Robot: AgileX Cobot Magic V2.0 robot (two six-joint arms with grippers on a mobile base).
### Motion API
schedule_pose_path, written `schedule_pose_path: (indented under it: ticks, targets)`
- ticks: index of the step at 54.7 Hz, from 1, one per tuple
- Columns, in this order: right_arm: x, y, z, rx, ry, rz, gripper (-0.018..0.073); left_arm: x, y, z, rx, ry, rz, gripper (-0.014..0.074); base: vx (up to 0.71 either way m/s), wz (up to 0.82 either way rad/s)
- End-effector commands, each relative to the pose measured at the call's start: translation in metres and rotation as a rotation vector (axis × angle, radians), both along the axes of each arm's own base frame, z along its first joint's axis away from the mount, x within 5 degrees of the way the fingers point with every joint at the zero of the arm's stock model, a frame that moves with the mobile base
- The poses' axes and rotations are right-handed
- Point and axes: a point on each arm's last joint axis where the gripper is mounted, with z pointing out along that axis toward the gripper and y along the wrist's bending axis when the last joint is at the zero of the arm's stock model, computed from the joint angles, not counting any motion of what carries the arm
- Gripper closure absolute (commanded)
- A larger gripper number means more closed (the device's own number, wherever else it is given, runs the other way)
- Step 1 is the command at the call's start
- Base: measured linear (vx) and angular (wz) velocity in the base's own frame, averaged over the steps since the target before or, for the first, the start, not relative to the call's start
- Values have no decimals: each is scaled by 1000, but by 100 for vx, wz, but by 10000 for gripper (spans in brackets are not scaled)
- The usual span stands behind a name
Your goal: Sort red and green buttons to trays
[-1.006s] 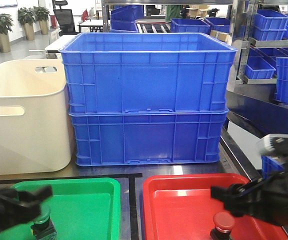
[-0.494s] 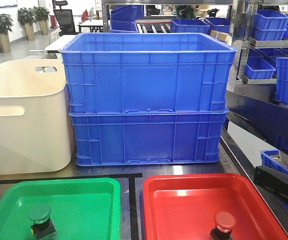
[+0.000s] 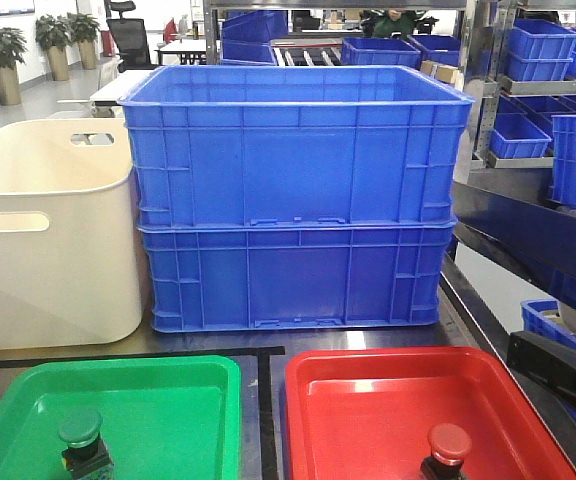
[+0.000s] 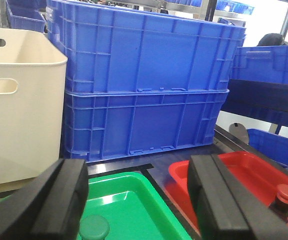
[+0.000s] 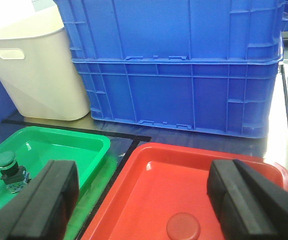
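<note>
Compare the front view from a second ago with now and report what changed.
Both arms have pulled back, the left one out of the front view; their grippers no longer flank the buttons. The left gripper and right gripper are open and empty. The green button and red button stayed in their matching trays.

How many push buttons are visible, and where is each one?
2. The green button stands in the green tray; the red button stands in the red tray.

Two deep blue crates [image 3: 293,195] are standing stacked one on the other, and a cream tub [image 3: 48,235] is sitting just beside them on the left. Potted plants [image 3: 6,55] are standing far behind
</note>
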Motion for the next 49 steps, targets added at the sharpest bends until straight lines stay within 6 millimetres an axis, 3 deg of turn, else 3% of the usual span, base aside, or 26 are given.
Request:
schedule_pose_path:
  ticks: [1,8,15,29,40,44,49]
  targets:
    - [0,-3,17,32,-95,-35,-32,-2,2,17,-31,-100,15,63,0,0]
    - [0,-3,17,34,-95,-35,-32,-3,4,14,70,-139,36,63,0,0]
    - [-1,-3,17,33,-94,-34,-32,-9,11,-4,112,-160,87,97,0,0]
    - [-1,-3,17,31,-89,-31,-32,-29,35,-85,121,-189,319,359,0,0]
    - [-1,-3,17,32,-89,-32,-32,-37,42,-144,180,-177,415,592,0,0]
    - [-1,-3,17,32,-89,-32,-32,-40,42,-158,176,-192,425,605,0,0]
    - [-1,-3,17,32,-90,-32,-32,-44,42,-161,175,-188,424,603,0,0]
